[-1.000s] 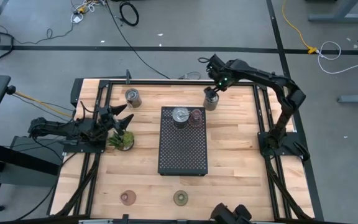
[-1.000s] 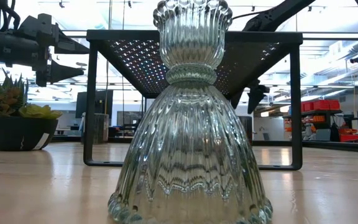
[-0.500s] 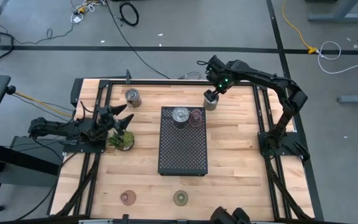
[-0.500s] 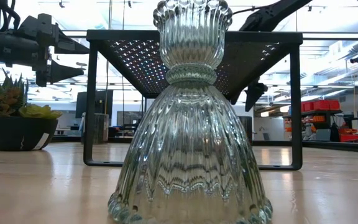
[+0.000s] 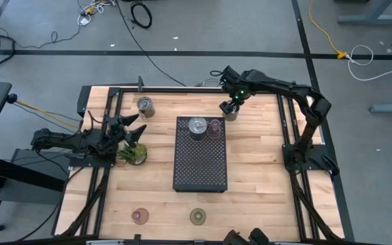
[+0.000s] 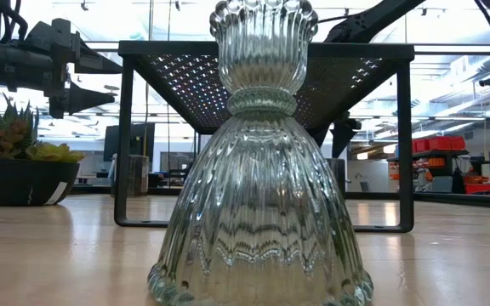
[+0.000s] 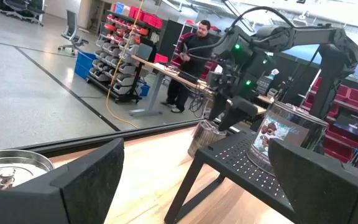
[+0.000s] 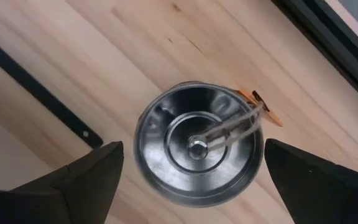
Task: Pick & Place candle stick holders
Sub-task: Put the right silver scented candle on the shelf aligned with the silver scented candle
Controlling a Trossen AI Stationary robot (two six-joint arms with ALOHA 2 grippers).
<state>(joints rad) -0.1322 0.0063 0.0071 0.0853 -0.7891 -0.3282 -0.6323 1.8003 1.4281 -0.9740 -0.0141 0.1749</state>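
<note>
Right gripper (image 5: 230,107) above silver candle holder (image 8: 196,145) at back of table (image 5: 257,184), fingers spread wide either side, not touching. Second silver holder (image 5: 197,126) on black tray (image 5: 200,163). Left gripper (image 5: 133,131) open, near plant (image 5: 133,154).

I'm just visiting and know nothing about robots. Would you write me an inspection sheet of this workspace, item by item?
Surface: wooden table, dark rails along its sides.
Job's things: one silver holder and a pink glass holder on the black tray; second silver holder at the far left; third silver holder under the right gripper; a pink glass holder and an olive glass holder near the front edge.
Clutter: small potted plant; ribbed glass piece close to the low camera.
Grippers: right gripper above the third holder, jaws open; left gripper by the plant, jaws open, empty.
Cables: several on the floor.
Surroundings: a person at a desk, storage shelves.
</note>
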